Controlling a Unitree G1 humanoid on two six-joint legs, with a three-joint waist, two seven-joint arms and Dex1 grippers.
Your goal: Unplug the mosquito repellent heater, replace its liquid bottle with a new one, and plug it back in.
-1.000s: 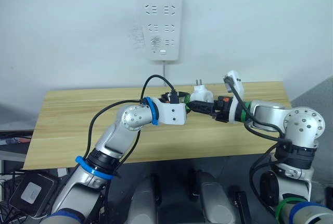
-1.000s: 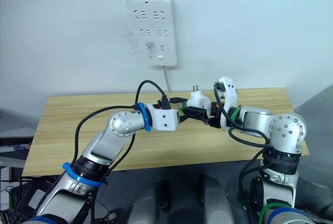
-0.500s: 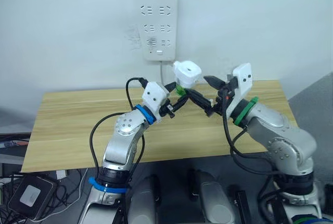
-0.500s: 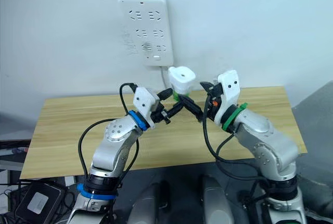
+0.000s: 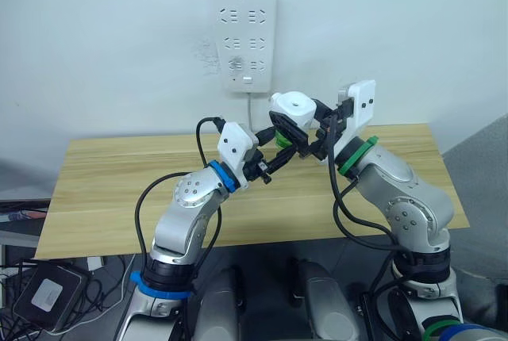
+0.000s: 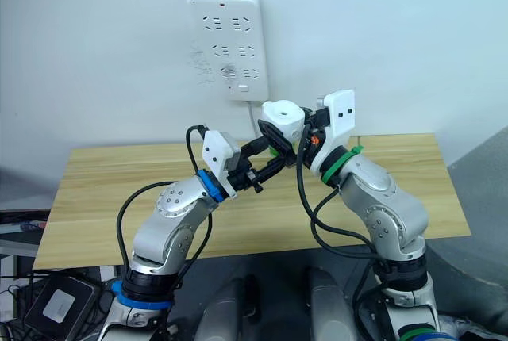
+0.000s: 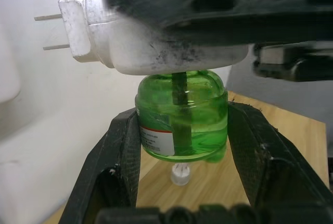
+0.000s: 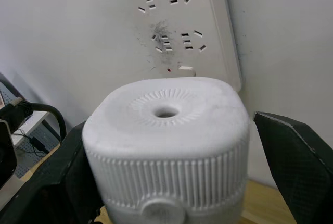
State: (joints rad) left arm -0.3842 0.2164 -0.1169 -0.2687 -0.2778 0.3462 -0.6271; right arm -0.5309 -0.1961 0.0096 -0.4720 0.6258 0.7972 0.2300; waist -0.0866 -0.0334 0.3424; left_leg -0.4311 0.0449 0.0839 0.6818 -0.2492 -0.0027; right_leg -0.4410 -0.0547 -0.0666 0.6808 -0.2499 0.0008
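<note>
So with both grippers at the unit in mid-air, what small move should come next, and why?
Probably close the right gripper on the mosquito repellent heater, then open the left one to release it. The green bottle already sits in it, held by the left gripper; the right gripper is still closing around the body, and the prongs are free.

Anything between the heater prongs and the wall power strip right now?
Nothing visible. The small white rounded plastic heater, green bottle attached, hangs just below the long white power strip, with bare wall between them.
</note>
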